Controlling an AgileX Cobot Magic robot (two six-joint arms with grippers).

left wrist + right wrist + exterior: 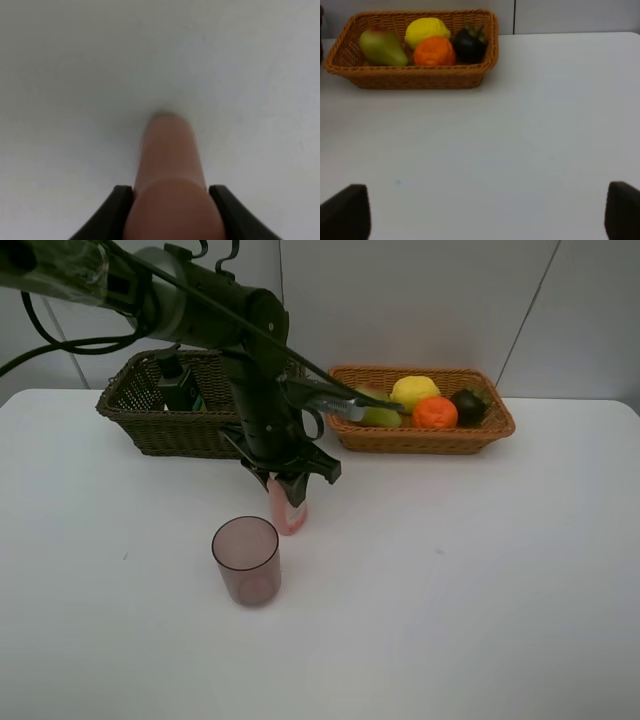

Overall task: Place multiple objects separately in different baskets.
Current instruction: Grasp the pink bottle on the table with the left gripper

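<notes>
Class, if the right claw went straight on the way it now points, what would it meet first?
Probably only the bare white table: the open right claw aims beside the tan basket, not at it. Depth is hard to judge.

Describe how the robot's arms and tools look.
The left arm is glossy black with rounded cylindrical links, one silver-grey segment and black cables looping behind. The left tool is black with tapered fingers. Of the right tool only two blunt black fingertips show.
</notes>
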